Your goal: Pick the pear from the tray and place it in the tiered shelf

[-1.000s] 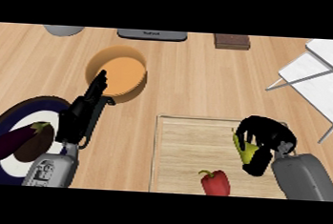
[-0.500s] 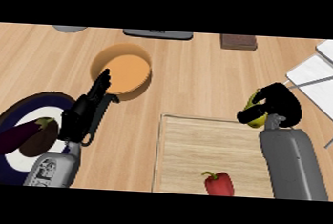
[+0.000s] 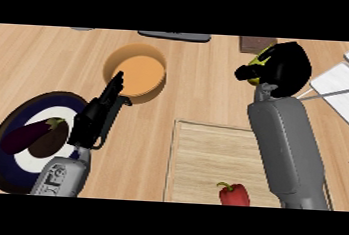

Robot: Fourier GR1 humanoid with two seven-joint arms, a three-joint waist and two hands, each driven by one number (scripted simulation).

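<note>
Up at one o'clock in the head view, the right hand (image 3: pixel 283 67) is curled round the pear (image 3: pixel 260 58). Only a yellow-green sliver of the fruit shows between the black fingers (the rest is hidden). Hand and pear are off the tray (image 3: pixel 205 156), above the bare wooden counter (image 3: pixel 201 91). They sit just to the nine o'clock side of the tiered shelf (image 3: pixel 340 88), whose white panels show at three o'clock by the view's right edge. The pear is near the shelf but not in it.

The tray lies at five o'clock, under the grey right forearm, and a red pepper (image 3: pixel 235 194) rests near its lower edge.

At eight o'clock the left hand (image 3: pixel 96 118) is open, fingers straight and holding nothing. Its fingertips point toward twelve o'clock at the rim of an orange bowl (image 3: pixel 143 73); I cannot tell whether they touch it. Just to the nine o'clock side of that hand is a dark plate (image 3: pixel 5 170) with an eggplant (image 3: pixel 32 138) on it.
</note>
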